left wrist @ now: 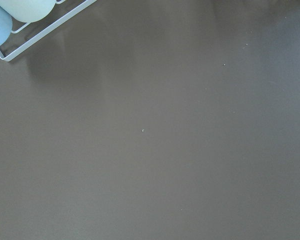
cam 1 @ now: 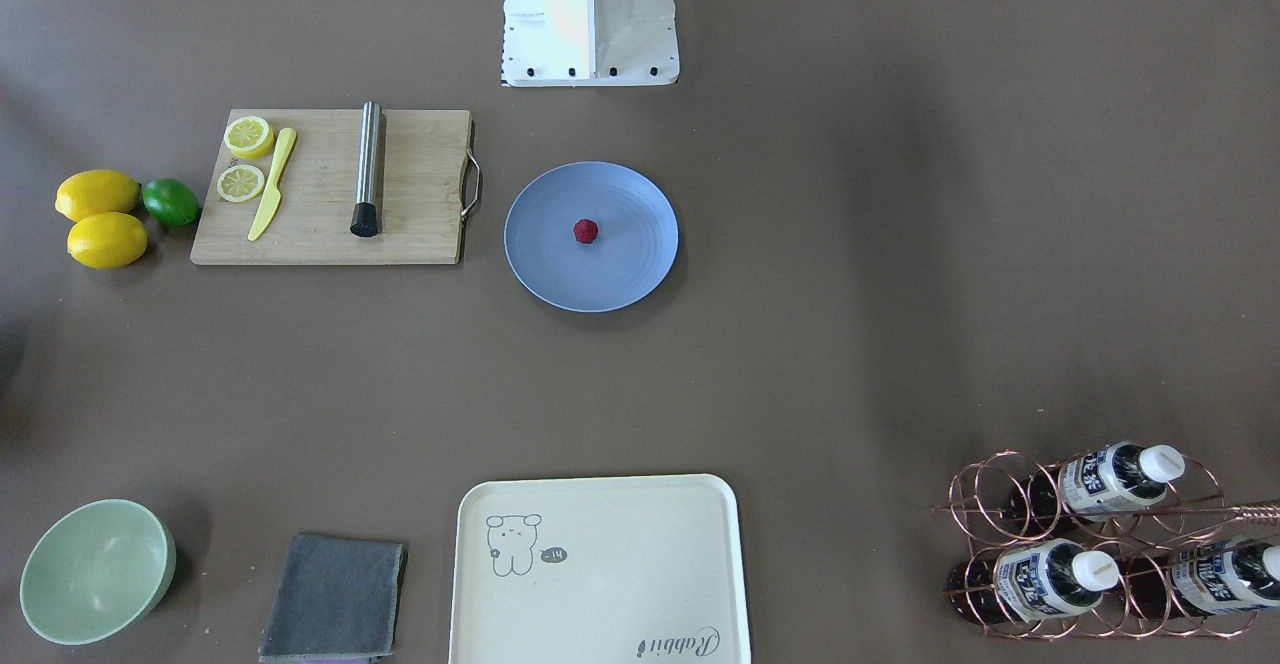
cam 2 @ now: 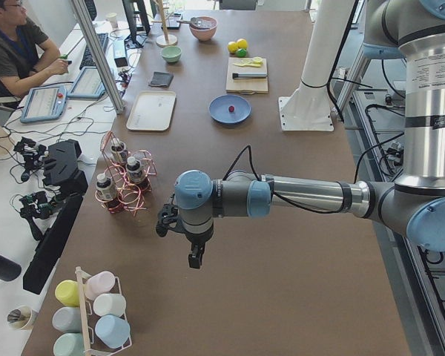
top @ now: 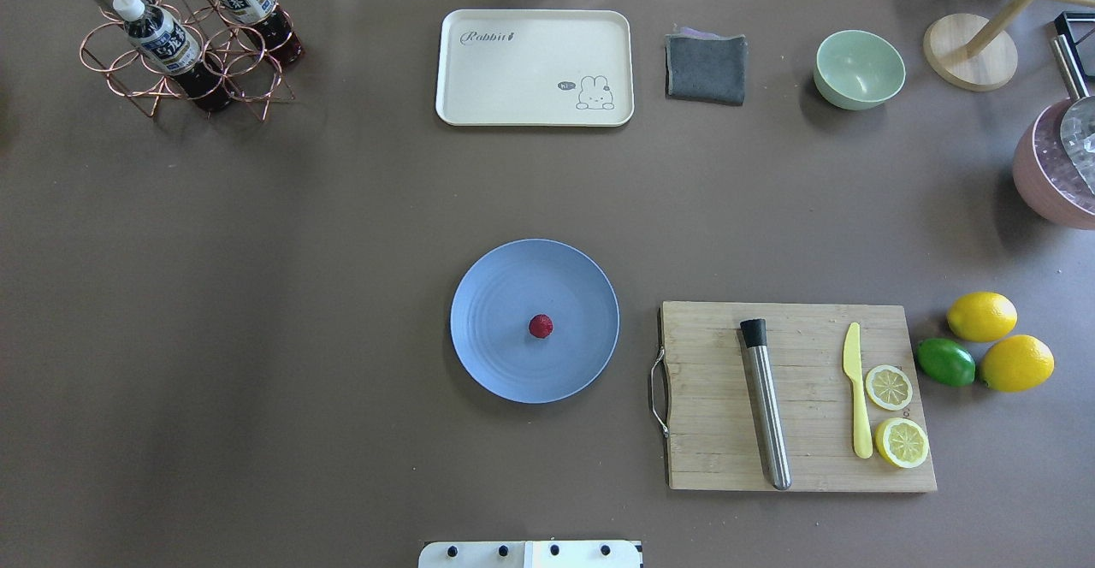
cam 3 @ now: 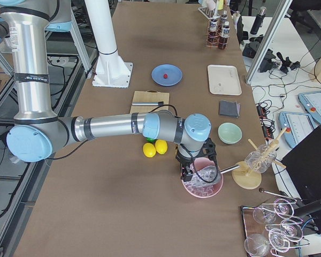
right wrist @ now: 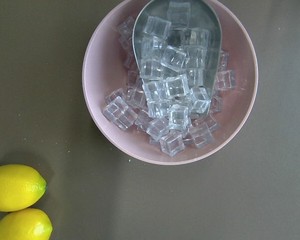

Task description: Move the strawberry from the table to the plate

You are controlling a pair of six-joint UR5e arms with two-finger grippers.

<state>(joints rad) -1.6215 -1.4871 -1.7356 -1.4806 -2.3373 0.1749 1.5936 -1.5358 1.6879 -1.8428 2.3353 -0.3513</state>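
Note:
The small dark red strawberry (cam 1: 586, 231) (top: 540, 326) lies near the middle of the blue-lavender plate (cam 1: 540, 264) (top: 488, 363), which rests on the brown table (cam 1: 850, 344). Neither gripper is near it. The left gripper (cam 2: 195, 259) hangs over bare table far from the plate, near the bottle rack; only the exterior left view shows it, so I cannot tell if it is open or shut. The right gripper (cam 3: 188, 172) hovers over a pink bowl of ice cubes (right wrist: 170, 80) at the table's other end, and I cannot tell its state either.
A wooden cutting board (top: 796, 397) carries a steel muddler, a yellow knife and lemon slices, with two lemons (top: 982, 316) and a lime (top: 945, 362) beside it. Further off are a cream tray (top: 535, 68), grey cloth (top: 706, 68), green bowl (top: 859, 69) and copper bottle rack (top: 184, 55). A person (cam 2: 18, 44) sits beside the table.

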